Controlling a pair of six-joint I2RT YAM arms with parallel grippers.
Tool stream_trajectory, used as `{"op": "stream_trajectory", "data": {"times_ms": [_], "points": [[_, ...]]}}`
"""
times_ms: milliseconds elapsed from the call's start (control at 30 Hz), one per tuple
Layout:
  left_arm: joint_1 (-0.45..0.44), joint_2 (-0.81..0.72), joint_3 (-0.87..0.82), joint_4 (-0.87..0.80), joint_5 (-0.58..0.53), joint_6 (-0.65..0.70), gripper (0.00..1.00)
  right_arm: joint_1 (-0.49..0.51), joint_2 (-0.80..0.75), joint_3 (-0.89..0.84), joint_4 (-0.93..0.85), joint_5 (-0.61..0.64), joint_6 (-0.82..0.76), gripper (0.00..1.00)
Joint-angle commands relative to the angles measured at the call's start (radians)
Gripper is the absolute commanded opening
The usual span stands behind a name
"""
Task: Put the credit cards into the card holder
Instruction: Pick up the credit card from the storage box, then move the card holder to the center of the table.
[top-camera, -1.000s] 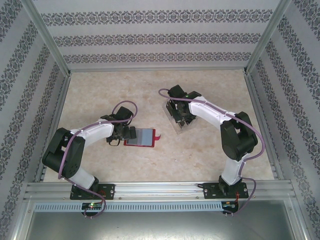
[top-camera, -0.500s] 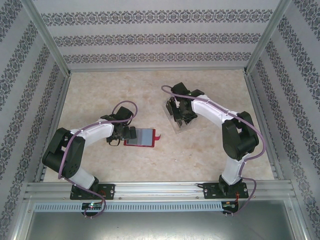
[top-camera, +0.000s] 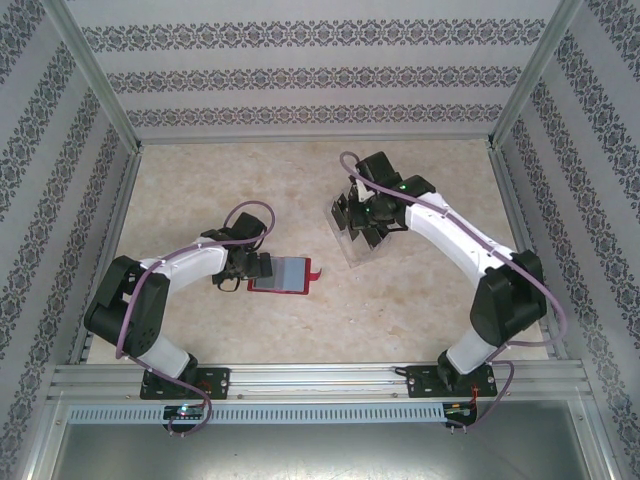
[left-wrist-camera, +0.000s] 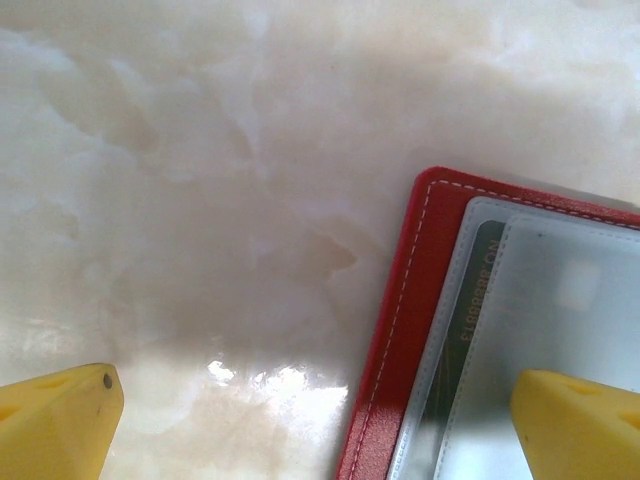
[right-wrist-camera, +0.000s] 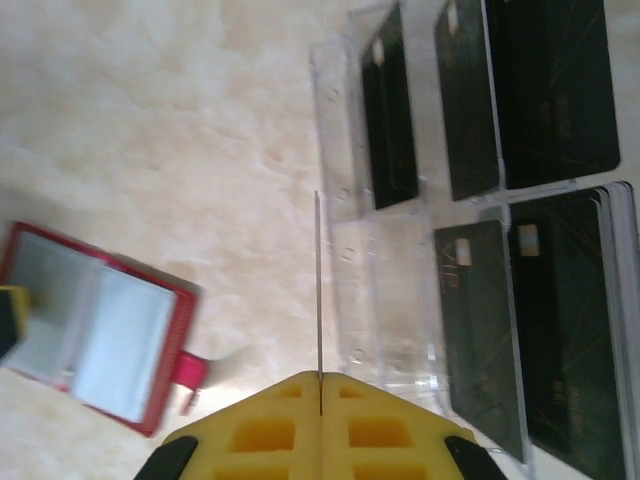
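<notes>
The right fingers (right-wrist-camera: 335, 400) are pressed together on one credit card (right-wrist-camera: 318, 300). The wrist camera sees this card edge-on as a thin line, with its long axis running straight out from the fingertips. Just beyond and beside it stands a clear plastic rack (right-wrist-camera: 385, 300) with stepped compartments. Black cards (right-wrist-camera: 545, 90) lean in these in rows, each with a small light chip mark. The faint print on their faces is too small to read. Further out from these fingers, well apart from the rack, the red card holder (right-wrist-camera: 100, 330) lies open on the pale marbled surface (right-wrist-camera: 150, 120).

The left fingers (top-camera: 262, 267) stand wide apart at the far end of the card holder (top-camera: 288, 274) from its snap tab (top-camera: 313, 270). In the wrist view, one yellow fingertip (left-wrist-camera: 580, 425) hangs over a grey pocket and the other (left-wrist-camera: 60, 425) over bare surface (left-wrist-camera: 200, 200). The holder lies flat. Its long axis runs away from these fingers, and its tab points toward the rack (top-camera: 360, 245). A dark card (left-wrist-camera: 470, 330) sits in the clear-fronted pocket, inside the stitched red border (left-wrist-camera: 400, 330). Along its edge is printed "NO" and a run of digits, mostly eights.
</notes>
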Motion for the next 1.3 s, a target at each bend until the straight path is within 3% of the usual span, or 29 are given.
{"op": "stream_trajectory", "data": {"times_ms": [0, 267, 533, 933, 1267], "points": [[0.005, -0.043, 0.058, -0.052, -0.048, -0.007, 1.0, 0.017, -0.055, -0.058, 0.095, -0.108, 0.111, 0.0], [0.024, -0.016, 0.112, -0.082, -0.062, 0.015, 1.0, 0.157, -0.077, -0.302, 0.501, -0.201, 0.388, 0.0], [0.035, 0.008, 0.12, -0.094, -0.058, 0.03, 1.0, 0.287, 0.066, -0.324, 0.65, -0.152, 0.5, 0.0], [0.036, 0.007, 0.097, -0.079, -0.041, 0.016, 1.0, 0.393, 0.225, -0.26, 0.617, 0.031, 0.614, 0.0], [0.035, -0.01, 0.089, -0.074, -0.031, 0.015, 1.0, 0.402, 0.215, -0.306, 0.499, 0.124, 0.646, 0.0]]}}
